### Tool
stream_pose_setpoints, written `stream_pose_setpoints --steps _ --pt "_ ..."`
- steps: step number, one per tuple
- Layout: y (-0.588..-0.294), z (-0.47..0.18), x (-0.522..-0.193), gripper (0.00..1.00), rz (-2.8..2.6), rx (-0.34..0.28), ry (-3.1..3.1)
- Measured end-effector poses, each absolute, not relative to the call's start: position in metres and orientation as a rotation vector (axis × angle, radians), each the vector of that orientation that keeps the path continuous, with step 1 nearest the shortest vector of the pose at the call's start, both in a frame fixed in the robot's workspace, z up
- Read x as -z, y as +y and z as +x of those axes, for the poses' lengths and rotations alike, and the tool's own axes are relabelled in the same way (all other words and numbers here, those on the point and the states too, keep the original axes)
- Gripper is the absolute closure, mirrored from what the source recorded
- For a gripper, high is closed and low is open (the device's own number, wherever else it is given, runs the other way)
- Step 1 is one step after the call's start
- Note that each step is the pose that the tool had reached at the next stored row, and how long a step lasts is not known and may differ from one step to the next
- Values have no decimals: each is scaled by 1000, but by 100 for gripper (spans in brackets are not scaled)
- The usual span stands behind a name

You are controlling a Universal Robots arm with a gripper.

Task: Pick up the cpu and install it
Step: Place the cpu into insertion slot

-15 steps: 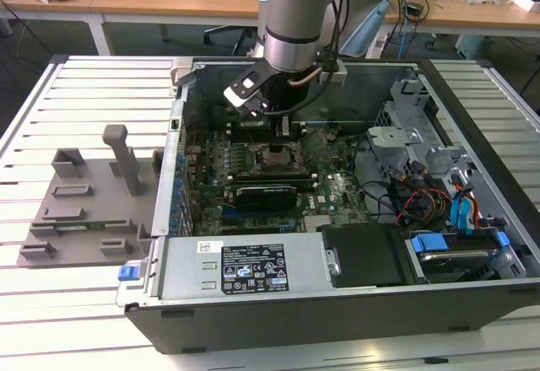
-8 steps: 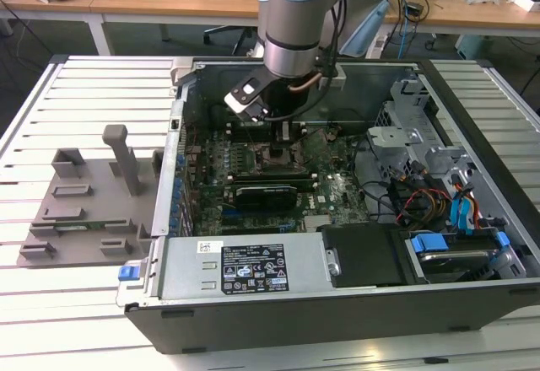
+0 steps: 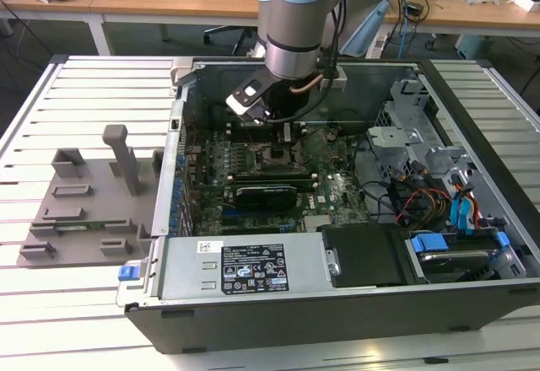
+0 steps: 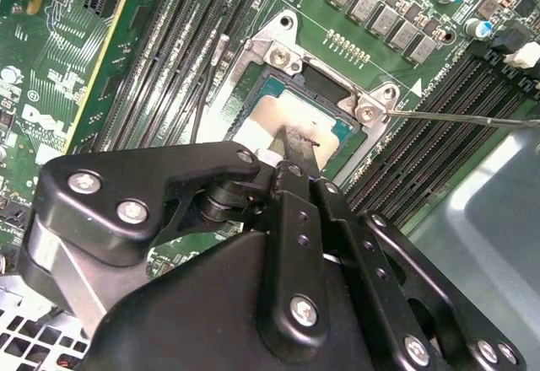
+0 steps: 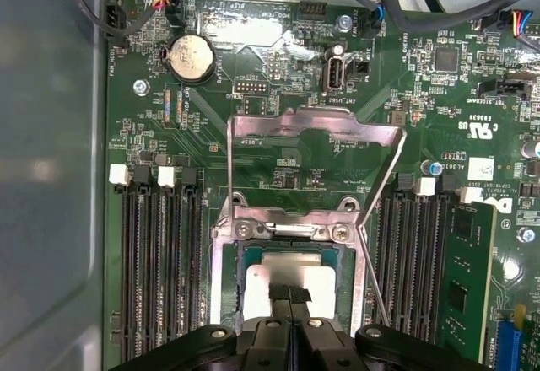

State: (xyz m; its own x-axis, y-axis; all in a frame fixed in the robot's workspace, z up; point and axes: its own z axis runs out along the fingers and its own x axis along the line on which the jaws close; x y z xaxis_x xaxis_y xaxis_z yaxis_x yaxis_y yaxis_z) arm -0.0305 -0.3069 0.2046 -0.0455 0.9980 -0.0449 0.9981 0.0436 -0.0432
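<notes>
Partly hidden by the tool [image 5: 291, 292], the cpu [image 5: 319, 270] sits in its socket [image 5: 291, 219].

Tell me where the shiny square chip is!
In the first wrist view, the small silvery square cpu sits in the open metal socket frame on the green motherboard, between black memory slots, beneath the black end effector.

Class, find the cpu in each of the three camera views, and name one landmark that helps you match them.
Exterior view: the end effector marks its place, in the middle of the motherboard.
Second wrist view: the cpu, silvery, sits inside the socket frame, under the end effector.
First wrist view: the cpu sits inside the socket frame, with the end effector on it.
Shared landmark: the end effector's tip.
</notes>
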Motion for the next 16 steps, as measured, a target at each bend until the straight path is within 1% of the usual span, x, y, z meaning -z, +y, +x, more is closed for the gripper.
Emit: stream_pose_setpoints --steps 7,16 --pt "-307 -28 -206 89 2169 96 2268" --pt "-307 -28 -222 89 2169 97 2268"
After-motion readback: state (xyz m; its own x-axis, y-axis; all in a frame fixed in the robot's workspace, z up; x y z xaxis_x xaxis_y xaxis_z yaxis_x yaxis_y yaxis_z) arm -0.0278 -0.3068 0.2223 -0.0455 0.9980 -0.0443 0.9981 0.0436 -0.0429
